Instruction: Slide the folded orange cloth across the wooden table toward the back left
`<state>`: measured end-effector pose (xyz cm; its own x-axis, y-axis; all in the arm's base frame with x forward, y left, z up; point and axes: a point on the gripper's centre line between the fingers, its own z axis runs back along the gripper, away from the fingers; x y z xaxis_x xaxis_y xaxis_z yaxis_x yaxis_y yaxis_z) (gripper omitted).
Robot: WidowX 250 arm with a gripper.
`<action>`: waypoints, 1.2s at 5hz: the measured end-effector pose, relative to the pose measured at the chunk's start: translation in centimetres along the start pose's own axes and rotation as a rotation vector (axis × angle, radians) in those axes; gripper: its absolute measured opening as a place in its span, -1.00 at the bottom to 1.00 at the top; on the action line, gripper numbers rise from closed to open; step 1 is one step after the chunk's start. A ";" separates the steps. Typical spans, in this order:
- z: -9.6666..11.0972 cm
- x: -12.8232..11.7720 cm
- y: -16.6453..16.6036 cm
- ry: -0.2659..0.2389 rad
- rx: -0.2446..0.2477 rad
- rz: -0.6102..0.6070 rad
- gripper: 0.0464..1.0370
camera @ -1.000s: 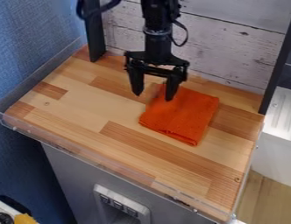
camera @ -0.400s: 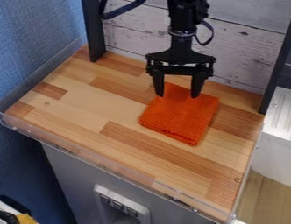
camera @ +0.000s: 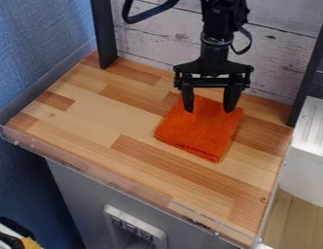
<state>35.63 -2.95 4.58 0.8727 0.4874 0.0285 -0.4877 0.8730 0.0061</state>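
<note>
Your black two-finger gripper [camera: 209,112] hangs with its fingers pointing down and spread wide apart, and you have nothing between them. Right below and in front of the fingertips lies the folded orange cloth [camera: 202,130], a roughly square, textured piece, flat on the surface; its far part is behind and between your fingers in the view. You cannot tell from here whether the tips touch it. The cloth rests on the light and reddish-brown wooden tabletop [camera: 118,121], which spreads out around the gripper. Behind your gripper stands the whitewashed plank wall [camera: 151,34], and well off to the view's left of it is the blue textured wall [camera: 41,44].
</note>
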 end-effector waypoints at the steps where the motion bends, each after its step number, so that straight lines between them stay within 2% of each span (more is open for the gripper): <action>1: 0.0 -0.3 -0.1 0.010 0.007 0.025 0.24; 2: 0.0 -0.4 -0.1 0.014 0.004 0.048 -0.36; 3: -0.4 -0.7 0.0 0.020 0.004 0.058 -0.77; 4: -0.7 -0.9 0.0 0.023 0.002 0.060 -0.96; 6: -0.6 -1.2 -0.5 0.024 -0.002 0.046 -0.97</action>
<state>34.80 -3.94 3.90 0.8498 0.5271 0.0045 -0.5271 0.8498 0.0032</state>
